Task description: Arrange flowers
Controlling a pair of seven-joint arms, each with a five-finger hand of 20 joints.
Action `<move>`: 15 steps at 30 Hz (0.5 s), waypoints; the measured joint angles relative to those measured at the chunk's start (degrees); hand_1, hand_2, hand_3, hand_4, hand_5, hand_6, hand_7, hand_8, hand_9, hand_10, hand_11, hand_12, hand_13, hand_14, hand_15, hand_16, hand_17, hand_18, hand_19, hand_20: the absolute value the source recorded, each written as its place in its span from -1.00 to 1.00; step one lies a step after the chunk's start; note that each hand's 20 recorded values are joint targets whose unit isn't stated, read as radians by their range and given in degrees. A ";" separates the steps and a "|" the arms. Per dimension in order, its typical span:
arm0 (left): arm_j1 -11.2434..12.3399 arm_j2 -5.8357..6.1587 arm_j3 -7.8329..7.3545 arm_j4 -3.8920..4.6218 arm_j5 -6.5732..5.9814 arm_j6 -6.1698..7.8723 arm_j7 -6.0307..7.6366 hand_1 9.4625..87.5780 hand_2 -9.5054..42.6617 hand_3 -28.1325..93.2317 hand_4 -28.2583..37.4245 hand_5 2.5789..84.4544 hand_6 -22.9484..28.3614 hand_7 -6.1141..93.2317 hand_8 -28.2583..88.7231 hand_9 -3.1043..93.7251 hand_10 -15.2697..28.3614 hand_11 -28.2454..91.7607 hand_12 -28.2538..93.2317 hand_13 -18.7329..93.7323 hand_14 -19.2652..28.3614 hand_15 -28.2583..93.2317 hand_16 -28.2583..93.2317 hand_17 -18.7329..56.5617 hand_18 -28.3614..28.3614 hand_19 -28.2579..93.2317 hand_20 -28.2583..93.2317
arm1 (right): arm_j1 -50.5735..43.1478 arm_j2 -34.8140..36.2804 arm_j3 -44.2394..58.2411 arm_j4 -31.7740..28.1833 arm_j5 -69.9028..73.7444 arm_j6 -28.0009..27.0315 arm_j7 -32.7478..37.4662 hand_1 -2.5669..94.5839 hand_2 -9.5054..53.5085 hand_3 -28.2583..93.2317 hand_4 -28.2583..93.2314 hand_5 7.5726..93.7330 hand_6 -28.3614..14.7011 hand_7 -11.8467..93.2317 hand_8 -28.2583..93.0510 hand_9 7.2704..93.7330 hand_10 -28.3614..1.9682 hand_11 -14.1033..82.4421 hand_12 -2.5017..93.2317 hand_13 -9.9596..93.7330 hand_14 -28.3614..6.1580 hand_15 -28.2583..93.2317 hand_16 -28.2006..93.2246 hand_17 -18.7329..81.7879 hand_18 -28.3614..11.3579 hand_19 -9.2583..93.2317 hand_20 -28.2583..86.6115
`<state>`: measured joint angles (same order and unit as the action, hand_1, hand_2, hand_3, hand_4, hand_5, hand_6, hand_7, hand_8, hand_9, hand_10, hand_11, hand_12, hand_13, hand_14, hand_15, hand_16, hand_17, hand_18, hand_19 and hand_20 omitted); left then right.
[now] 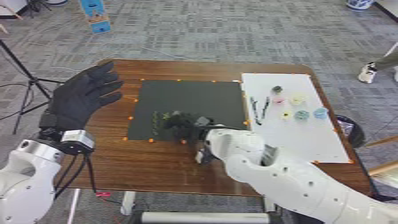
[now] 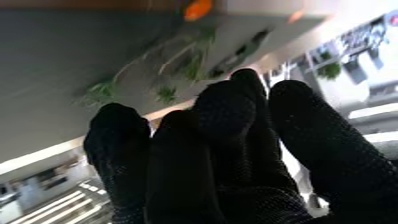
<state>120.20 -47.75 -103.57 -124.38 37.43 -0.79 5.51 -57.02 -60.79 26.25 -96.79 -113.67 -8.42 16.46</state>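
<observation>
Over the lower part of the dark mat (image 1: 190, 95) is my right hand (image 1: 185, 126), low near the surface. Green sprigs (image 1: 156, 120) lie on the mat just left of it. In the right wrist view, my right hand (image 2: 222, 145) has its fingers curled, nearly closed, with green leafy sprigs (image 2: 191, 65) and a dark stem-like piece (image 2: 240, 54) beyond the tips; whether they touch is unclear. My left hand (image 1: 75, 97) is open above the table's left edge. On the white sheet (image 1: 293, 137) are pink (image 1: 278, 100), yellow (image 1: 297, 100) and blue-green flowers (image 1: 302, 115), beside dark stems (image 1: 259, 111).
The brown table (image 1: 160, 172) has small orange markers round the mat and sheet. A black tripod (image 1: 31, 77) stands on the floor beyond the left edge. A dark round piece (image 1: 277, 89) lies near the top of the sheet.
</observation>
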 measured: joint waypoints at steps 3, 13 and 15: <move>0.00 0.00 0.00 0.00 0.00 0.00 0.01 -0.65 -0.79 0.63 -1.00 -0.32 0.00 -0.47 -0.68 -0.33 0.29 -0.12 -0.24 -0.24 0.43 -0.06 -0.52 -0.75 0.80 0.21 -0.39 | 1.92 -0.55 -1.78 0.92 -0.03 -0.59 0.25 -0.55 -0.12 0.98 -0.69 -0.20 0.43 -0.46 -0.75 0.75 0.17 0.61 -0.20 0.83 0.34 0.89 0.12 0.49 -0.73 1.00 0.77; 0.01 0.04 0.05 -0.02 0.00 0.00 0.03 -0.65 -0.79 0.63 -1.00 -0.32 0.00 -0.46 -0.69 -0.33 0.29 -0.12 -0.24 -0.24 0.43 -0.06 -0.52 -0.75 0.80 0.21 -0.39 | 2.70 -1.81 -1.28 2.70 -0.04 -1.46 2.68 -0.55 -0.12 0.97 -0.69 -0.20 0.41 -0.46 -0.75 0.75 0.18 0.61 -0.20 0.83 0.34 0.89 0.12 0.51 -0.73 1.00 0.78; 0.01 0.04 0.05 -0.02 0.00 0.00 0.03 -0.65 -0.79 0.63 -1.00 -0.32 0.00 -0.47 -0.69 -0.33 0.29 -0.12 -0.24 -0.24 0.43 -0.06 -0.52 -0.75 0.80 0.21 -0.39 | 2.70 -1.83 -1.16 2.93 -0.02 -1.41 3.19 -0.56 -0.12 0.97 -0.69 -0.20 0.40 -0.47 -0.75 0.75 0.18 0.61 -0.20 0.83 0.34 0.89 0.12 0.51 -0.73 1.00 0.78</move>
<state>120.21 -47.71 -103.53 -124.40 37.43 -0.79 5.54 -54.32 -62.62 25.09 -93.86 -113.69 -9.84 19.65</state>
